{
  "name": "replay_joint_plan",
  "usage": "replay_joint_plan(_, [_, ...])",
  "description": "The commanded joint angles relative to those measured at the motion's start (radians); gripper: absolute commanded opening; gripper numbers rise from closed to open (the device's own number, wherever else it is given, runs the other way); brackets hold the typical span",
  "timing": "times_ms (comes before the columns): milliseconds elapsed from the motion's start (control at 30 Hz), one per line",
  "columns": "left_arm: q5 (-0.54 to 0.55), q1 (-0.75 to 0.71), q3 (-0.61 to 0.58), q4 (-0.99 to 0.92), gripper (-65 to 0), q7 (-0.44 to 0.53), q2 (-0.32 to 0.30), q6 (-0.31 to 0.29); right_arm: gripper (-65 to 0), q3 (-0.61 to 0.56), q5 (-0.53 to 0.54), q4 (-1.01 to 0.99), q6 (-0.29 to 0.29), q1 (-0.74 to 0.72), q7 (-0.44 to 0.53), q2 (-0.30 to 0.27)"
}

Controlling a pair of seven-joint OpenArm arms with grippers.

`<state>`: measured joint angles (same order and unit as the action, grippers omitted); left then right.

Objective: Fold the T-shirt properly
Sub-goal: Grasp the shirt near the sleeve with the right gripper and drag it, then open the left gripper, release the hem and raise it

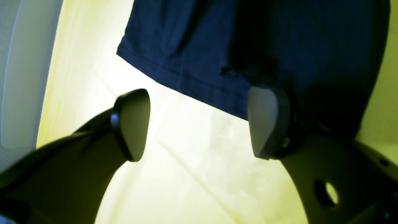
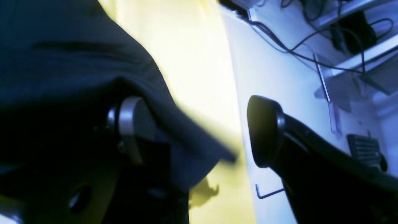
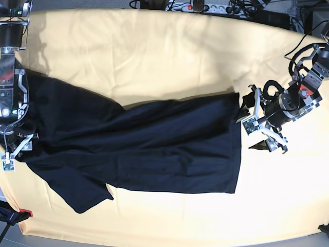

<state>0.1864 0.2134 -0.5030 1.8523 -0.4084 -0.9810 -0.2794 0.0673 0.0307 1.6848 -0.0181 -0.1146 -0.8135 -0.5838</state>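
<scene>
Lying spread across the yellow cloth [image 3: 154, 46] on the bench, the T-shirt [image 3: 154, 149] is sprawling between both arms. Left gripper [image 1: 199, 124] is hovering by its hem, jaws wide; right gripper [image 2: 192, 130] is gaping too, cloth draping one finger.

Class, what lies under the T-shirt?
The T-shirt lies on a pale yellow tablecloth, visible all around it. Whatever is beneath the covered part stays hidden.
</scene>
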Motion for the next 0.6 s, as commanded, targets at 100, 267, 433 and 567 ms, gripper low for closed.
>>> replay_joint_plan(100, [0.002,0.017,0.013,0.011,-16.4,0.01,-0.019,0.011,-21.2,0.006,0.125,0.046,0.167,-0.021,0.015,-0.016])
replay_joint_plan(267, [0.002,0.017,0.013,0.011,-16.4,-0.011,-0.019,0.002,-21.2,0.006,0.176,0.046,0.316,-0.01,0.008,-0.016])
replay_joint_plan(433, [0.001,0.017,0.013,0.011,-16.6,-0.021,-0.02,-0.009,-21.2,0.006,0.174,0.046,0.358,-0.01,-0.011,-0.042])
replay_joint_plan(567, [0.026,0.017,0.013,0.011,-32.5,-0.043,-0.022,-0.164,-21.2,0.006,0.305,0.046,0.418,-0.01,-0.058,-0.076])
